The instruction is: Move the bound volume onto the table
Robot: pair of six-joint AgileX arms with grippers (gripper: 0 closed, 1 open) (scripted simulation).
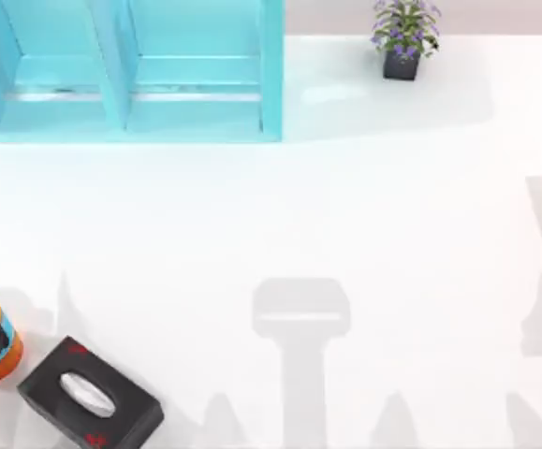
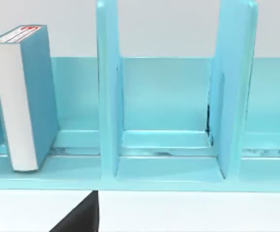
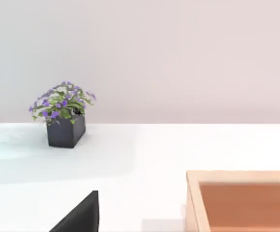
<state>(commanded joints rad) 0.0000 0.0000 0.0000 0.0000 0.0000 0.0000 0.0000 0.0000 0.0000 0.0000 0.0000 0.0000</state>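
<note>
One bound volume (image 2: 26, 96) upright in shelf (image 2: 164, 174).

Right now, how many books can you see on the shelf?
1. The bound volume stands upright in a compartment of the turquoise shelf unit, seen in the left wrist view. Others may be hidden in compartments beyond the frame.

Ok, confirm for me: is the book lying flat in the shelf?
No: the bound volume stands upright in a compartment of the turquoise shelf.

A rendered tabletop scene with a home or office feel. A glossy white table (image 1: 345, 215) carries a turquoise shelf unit (image 1: 125, 70), a potted plant (image 1: 404, 37) and a black tissue box (image 1: 90, 395).
</note>
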